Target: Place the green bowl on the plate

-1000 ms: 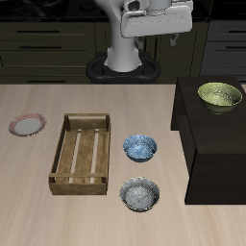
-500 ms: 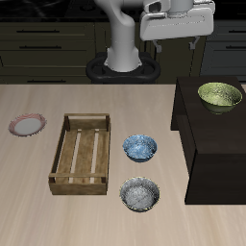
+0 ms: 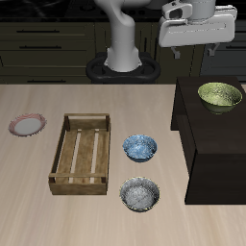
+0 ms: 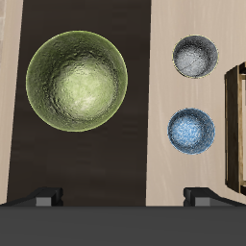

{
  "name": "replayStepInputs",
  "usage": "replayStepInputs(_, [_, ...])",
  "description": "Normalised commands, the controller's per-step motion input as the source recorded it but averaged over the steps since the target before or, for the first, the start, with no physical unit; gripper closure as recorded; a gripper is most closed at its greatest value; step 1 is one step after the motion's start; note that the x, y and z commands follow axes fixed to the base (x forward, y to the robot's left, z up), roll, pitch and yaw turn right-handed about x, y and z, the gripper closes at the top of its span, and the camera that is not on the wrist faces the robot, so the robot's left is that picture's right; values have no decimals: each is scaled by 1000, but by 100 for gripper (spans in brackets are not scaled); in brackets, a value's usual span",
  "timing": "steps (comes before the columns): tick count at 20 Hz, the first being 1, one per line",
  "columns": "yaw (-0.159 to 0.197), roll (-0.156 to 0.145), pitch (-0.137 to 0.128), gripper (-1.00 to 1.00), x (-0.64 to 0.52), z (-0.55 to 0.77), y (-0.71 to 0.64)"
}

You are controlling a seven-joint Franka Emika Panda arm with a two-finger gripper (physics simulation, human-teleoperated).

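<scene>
The green bowl (image 3: 220, 96) stands upright on a dark raised block (image 3: 207, 159) at the table's side. It also shows in the wrist view (image 4: 77, 79), with its pale inside facing up. The plate (image 3: 27, 125), pink-rimmed with a pale centre, lies on the table at the opposite side, and is out of the wrist view. My gripper (image 3: 195, 48) hangs high above the back of the block, behind the green bowl. It is open and empty, and its fingertips (image 4: 48, 197) stand wide apart.
A wooden slatted tray (image 3: 85, 154) lies between the plate and the bowls. A blue patterned bowl (image 3: 140, 147) and a grey-white speckled bowl (image 3: 140, 195) stand beside the block, and both show in the wrist view (image 4: 190, 131) (image 4: 194, 56). Dark cabinets stand behind the table.
The gripper has moved sideways, from above the robot's base to above the dark block, toward the green bowl. Nothing on the table has moved.
</scene>
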Motion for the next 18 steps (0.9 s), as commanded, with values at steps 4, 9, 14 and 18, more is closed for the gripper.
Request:
replayStepInputs(4, [7, -10, 11, -100, 217, -19, 357])
replayStepInputs(9, [2, -35, -8, -100, 250, 34, 143])
replayStepInputs(14, [-1, -29, -1, -100, 324, -3, 85])
replayStepInputs(18, [-32, -35, 42, -100, 353, -98, -34])
